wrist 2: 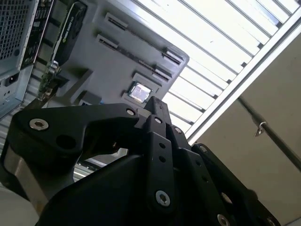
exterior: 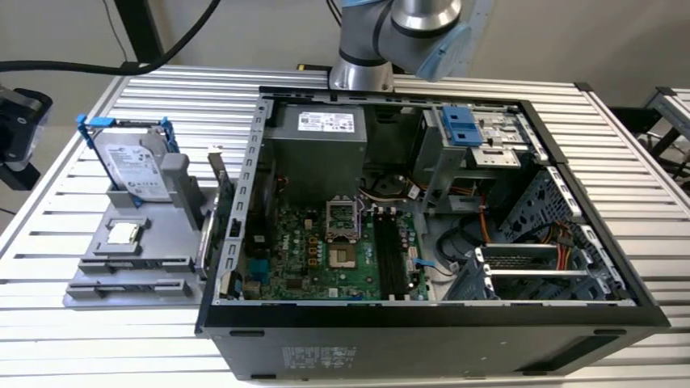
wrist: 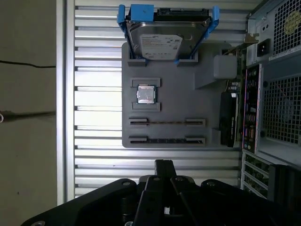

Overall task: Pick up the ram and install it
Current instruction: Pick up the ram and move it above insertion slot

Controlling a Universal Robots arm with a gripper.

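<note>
Hovering over the slatted table point(wrist: 94, 155) beside the case point(wrist: 277, 94), the gripper point(wrist: 163, 165) looked closed, with nothing in it. Just ahead of its tip, the ram point(wrist: 162, 140) stood on edge in the nearest slot of the holder point(wrist: 188, 99), clear of the gripper. Farther ahead lay the chip point(wrist: 146, 94), then the drive point(wrist: 162, 44).

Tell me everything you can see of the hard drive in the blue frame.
The hard drive is a silver metal box with a white label on its face, held in a blue plastic frame that sticks up at both upper corners. It stands on edge, slightly tilted, its lower edge seated in a slot at one end of the grey holder, which rests on the slatted table at the exterior view's left of the computer case. Nothing else touches it.
</note>
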